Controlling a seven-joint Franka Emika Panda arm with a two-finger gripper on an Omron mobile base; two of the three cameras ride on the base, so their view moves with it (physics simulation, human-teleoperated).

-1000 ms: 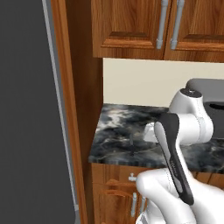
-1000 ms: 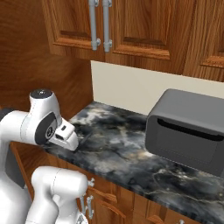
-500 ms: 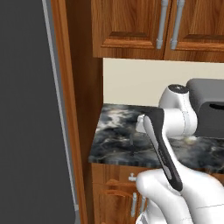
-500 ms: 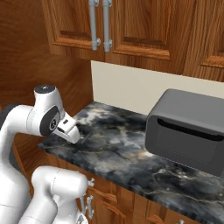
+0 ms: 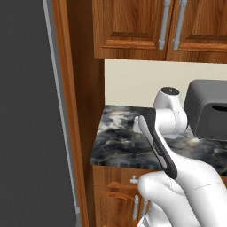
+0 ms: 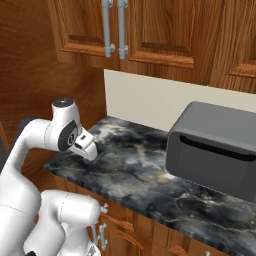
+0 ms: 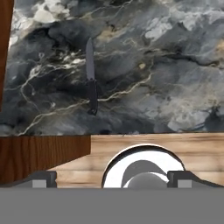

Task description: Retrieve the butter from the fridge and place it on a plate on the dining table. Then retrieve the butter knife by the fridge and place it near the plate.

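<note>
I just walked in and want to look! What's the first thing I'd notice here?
The big white robot arm bending over the shiny marbled counter. On that counter lies a slim dark butter knife, just ahead of the open gripper. At the counter's right sits a boxy grey appliance, under brown wood cabinets.

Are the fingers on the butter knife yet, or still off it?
Apart. In the hand view the butter knife lies flat on the marbled counter, well clear of the fingers at the bottom edge, with bare counter between them. The gripper is open.

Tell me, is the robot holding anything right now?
No. The tool is open and holds nothing; the butter knife lies apart on the marbled counter.
</note>
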